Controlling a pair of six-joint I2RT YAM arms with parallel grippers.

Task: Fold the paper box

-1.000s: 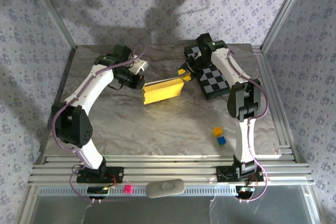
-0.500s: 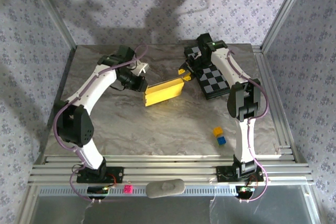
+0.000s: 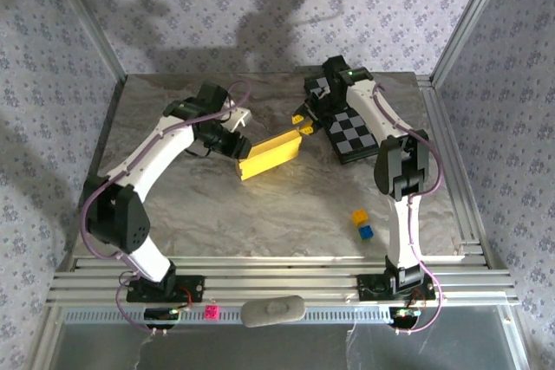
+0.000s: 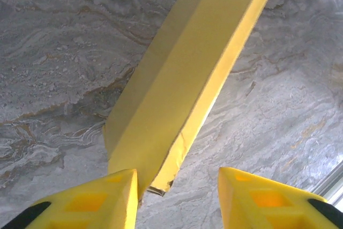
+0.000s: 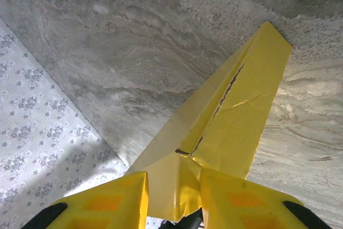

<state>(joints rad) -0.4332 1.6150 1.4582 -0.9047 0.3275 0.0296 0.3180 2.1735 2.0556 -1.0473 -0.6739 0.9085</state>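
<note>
The paper box (image 3: pixel 270 154) is a long yellow folded sleeve held slanted in the air above the middle of the table. My left gripper (image 3: pixel 236 146) is at its left end. In the left wrist view the fingers of the left gripper (image 4: pixel 177 178) stand apart. The box (image 4: pixel 193 73) has its torn corner beside the left fingertip (image 4: pixel 126 186), and bare table lies between that corner and the right fingertip. My right gripper (image 3: pixel 303 123) is at the box's far right end. In the right wrist view the gripper (image 5: pixel 174 174) pinches a creased end flap of the box (image 5: pixel 241 116).
A black-and-white chequered board (image 3: pixel 355 132) lies under the right arm at the back right. A small yellow cube (image 3: pixel 359 215) and a blue cube (image 3: pixel 366 231) sit near the right arm's base. Metal rails edge the table on the right and front.
The left gripper's fingers have spread apart and let go of the box's left end. That end has shifted slightly toward the front. The right gripper has kept its hold.
</note>
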